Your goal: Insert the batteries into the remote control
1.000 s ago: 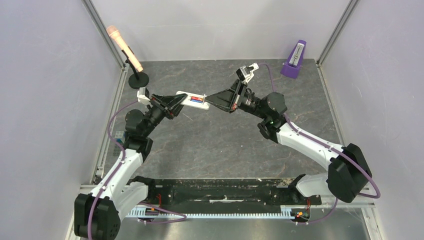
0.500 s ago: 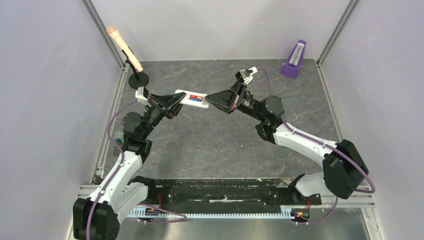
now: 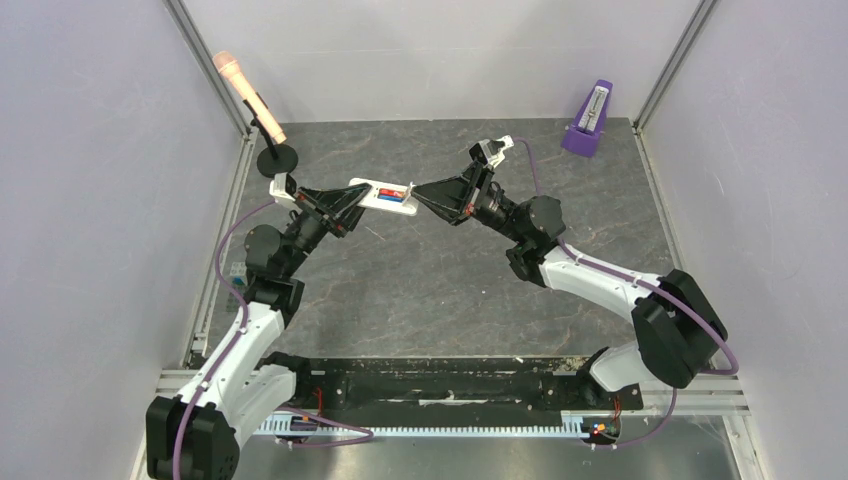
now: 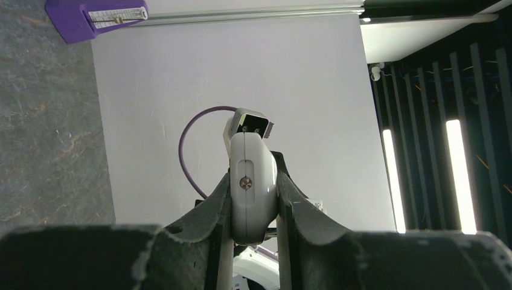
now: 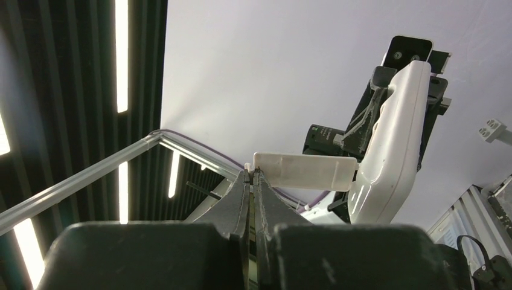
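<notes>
— What sort of room is this?

— A booth: pale walls (image 3: 90,200) on three sides, metal posts (image 3: 205,65) in the rear corners and a grey, marble-veined table (image 3: 420,290). The wrist cameras look up at a dark slatted ceiling (image 5: 66,72) with strip lights.

— Starting from the left?

— A pink microphone (image 3: 247,95) leans on a round black stand in the rear left corner. Beside it, the left gripper (image 3: 345,202) is clamped on one end of the remote control (image 3: 385,196), with a finger on each side of the white body.

— Where is the remote exactly?

— It's lifted above the table, left of centre towards the rear, with the bay facing upward. The batteries (image 3: 393,195), one red and one blue, lie side by side in it.

— And the right arm?

— The right gripper (image 3: 418,191) meets the remote's other end with its tips pressed together. They touch the edge of a flat white lid (image 5: 302,171); whether they pinch it, I cannot tell.

— Farther right?

— A purple metronome (image 3: 590,118) stands upright in the rear right corner, well apart from both arms.
</notes>
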Controlling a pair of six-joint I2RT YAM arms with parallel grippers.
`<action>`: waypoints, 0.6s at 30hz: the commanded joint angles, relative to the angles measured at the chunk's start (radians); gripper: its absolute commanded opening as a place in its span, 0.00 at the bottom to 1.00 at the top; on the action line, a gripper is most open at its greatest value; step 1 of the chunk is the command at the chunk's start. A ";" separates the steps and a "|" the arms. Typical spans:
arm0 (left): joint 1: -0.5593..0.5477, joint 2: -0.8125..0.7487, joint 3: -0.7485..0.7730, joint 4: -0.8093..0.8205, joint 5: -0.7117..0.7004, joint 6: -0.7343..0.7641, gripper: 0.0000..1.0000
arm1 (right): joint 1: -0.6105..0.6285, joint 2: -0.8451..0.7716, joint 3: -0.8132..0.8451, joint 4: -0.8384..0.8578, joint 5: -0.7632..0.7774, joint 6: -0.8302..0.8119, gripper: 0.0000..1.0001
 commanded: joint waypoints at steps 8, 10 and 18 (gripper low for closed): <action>-0.006 -0.005 0.011 0.069 0.005 -0.045 0.02 | 0.003 0.044 -0.019 0.102 0.025 0.034 0.00; -0.006 -0.004 0.012 0.068 0.003 -0.046 0.02 | 0.002 0.048 -0.026 0.120 0.032 0.042 0.00; -0.006 -0.001 0.014 0.070 -0.007 -0.050 0.02 | 0.000 0.059 -0.053 0.129 0.041 0.060 0.00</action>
